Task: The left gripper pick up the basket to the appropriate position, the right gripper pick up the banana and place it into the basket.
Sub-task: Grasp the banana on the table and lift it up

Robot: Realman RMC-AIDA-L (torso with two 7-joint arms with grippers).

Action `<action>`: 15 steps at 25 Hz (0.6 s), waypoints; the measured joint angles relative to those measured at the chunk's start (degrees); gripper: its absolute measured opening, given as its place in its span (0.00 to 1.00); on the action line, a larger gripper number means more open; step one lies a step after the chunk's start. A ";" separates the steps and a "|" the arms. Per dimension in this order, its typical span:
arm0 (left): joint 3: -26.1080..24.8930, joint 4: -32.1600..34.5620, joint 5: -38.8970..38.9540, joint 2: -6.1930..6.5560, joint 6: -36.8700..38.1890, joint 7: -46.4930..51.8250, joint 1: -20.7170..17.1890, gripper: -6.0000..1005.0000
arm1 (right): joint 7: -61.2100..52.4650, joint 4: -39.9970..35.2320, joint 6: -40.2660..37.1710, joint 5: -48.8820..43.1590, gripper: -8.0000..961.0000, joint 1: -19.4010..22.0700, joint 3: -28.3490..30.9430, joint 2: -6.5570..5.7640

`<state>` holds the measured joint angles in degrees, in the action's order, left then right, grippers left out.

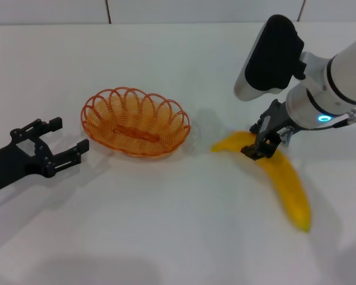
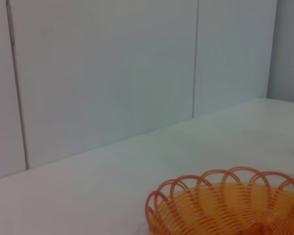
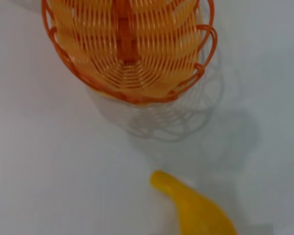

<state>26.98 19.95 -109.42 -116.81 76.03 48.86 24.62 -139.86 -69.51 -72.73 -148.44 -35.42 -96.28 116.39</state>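
The basket sits upright on the white table, left of centre and toward the far side, with nothing in it. The left gripper lies low at the left edge, its fingers spread apart, just beside the basket's left rim but not touching it. The banana lies on the table to the right of the basket and apart from it, its tapered end pointing toward the basket. The right gripper is down over the banana's upper end, its fingers straddling the fruit; whether they pinch it cannot be told. A lit blue ring shows on the right wrist. No writing is readable anywhere.
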 joint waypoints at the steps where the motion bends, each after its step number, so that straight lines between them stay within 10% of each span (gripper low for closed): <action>1: 0.00 0.00 0.00 0.00 0.00 0.00 0.03 0.81 | -0.05 0.15 -0.09 0.00 0.68 -0.12 0.03 -0.02; 15: 0.00 0.00 0.00 -0.04 0.00 0.03 -0.09 0.81 | 0.49 -11.18 1.84 0.69 0.49 4.14 0.49 0.08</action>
<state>26.98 19.95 -109.42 -116.85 76.03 48.89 24.53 -139.38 -80.69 -70.89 -147.74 -31.28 -95.79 116.48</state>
